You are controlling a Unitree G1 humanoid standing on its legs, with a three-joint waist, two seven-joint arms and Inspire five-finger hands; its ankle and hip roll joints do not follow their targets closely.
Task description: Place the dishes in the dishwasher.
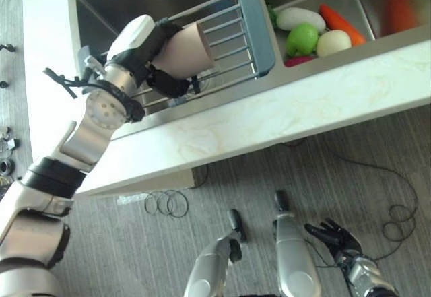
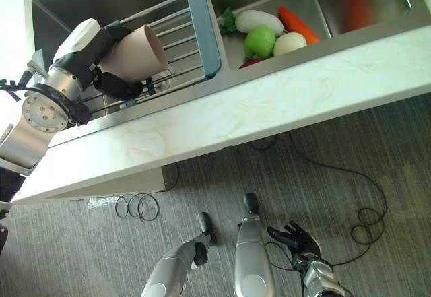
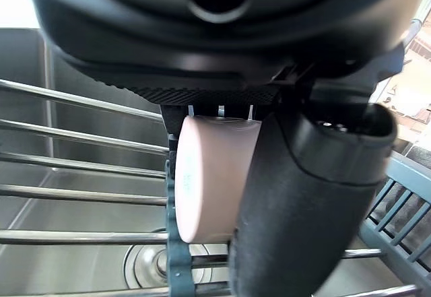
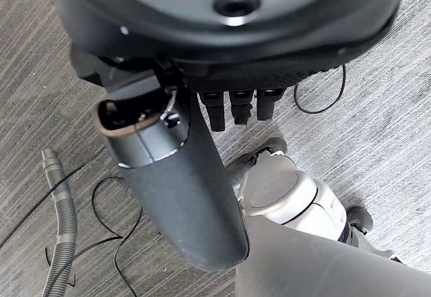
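A pale pink cup (image 1: 190, 46) lies tilted on its side in my left hand (image 1: 138, 51), whose fingers and black thumb curl round it. The hand holds the cup just above a wire rack (image 1: 225, 24) that spans the left sink basin (image 1: 128, 1). In the left wrist view the cup (image 3: 215, 176) sits between the thumb (image 3: 303, 203) and the fingers, with the rack's bars and the drain below. My right hand (image 1: 333, 236) hangs low over the grey floor with relaxed fingers, holding nothing.
The rack has a blue-grey end bar (image 1: 256, 24). The right basin holds a carrot (image 1: 341, 23), a green apple (image 1: 302, 39) and white vegetables (image 1: 300, 17). A pale marble countertop (image 1: 289, 112) fronts the sink. A ribbed grey hose (image 4: 57, 223) lies on the floor.
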